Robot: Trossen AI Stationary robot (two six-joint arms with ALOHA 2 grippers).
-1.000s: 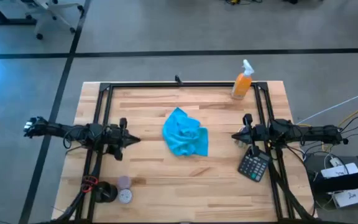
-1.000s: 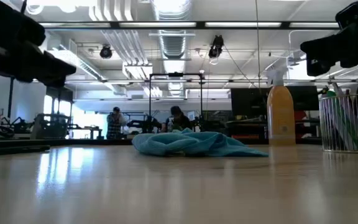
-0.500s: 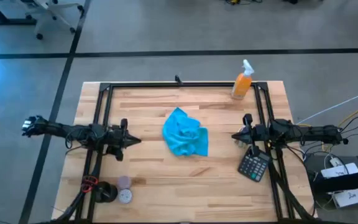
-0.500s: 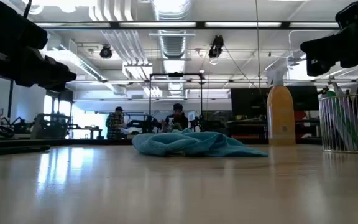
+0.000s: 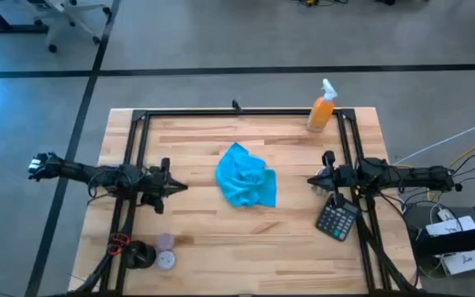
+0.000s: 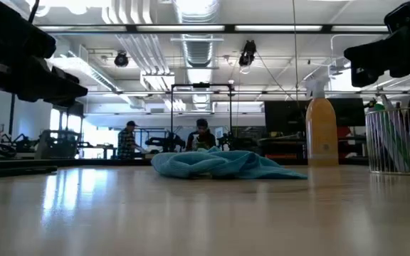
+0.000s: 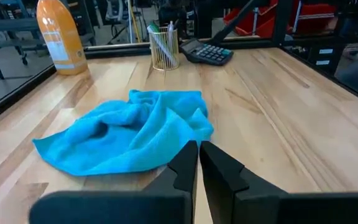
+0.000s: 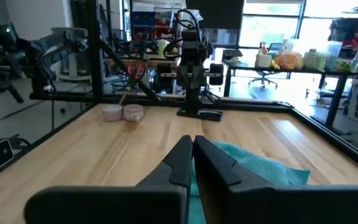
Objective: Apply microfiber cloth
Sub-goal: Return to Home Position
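Note:
The turquoise microfiber cloth (image 5: pixel 246 177) lies crumpled in a loose heap on the wooden table's middle, also in the low view (image 6: pixel 219 163) and the left wrist view (image 7: pixel 129 130). My left gripper (image 5: pixel 181 186) hovers shut to the cloth's left, its fingertips (image 7: pixel 197 149) pointing at the cloth's near edge, apart from it. My right gripper (image 5: pixel 312 180) hovers shut to the cloth's right, and the cloth (image 8: pixel 260 165) shows just past its fingertips (image 8: pixel 191 144). Neither gripper touches anything.
An orange spray bottle (image 5: pixel 322 107) stands at the far right. A mesh pen cup (image 5: pixel 329 157) and a black calculator (image 5: pixel 337 219) sit beside my right arm. Two small round containers (image 5: pixel 165 252) lie near left. Black frame rails (image 5: pixel 237 114) run along the table's far edge and its sides.

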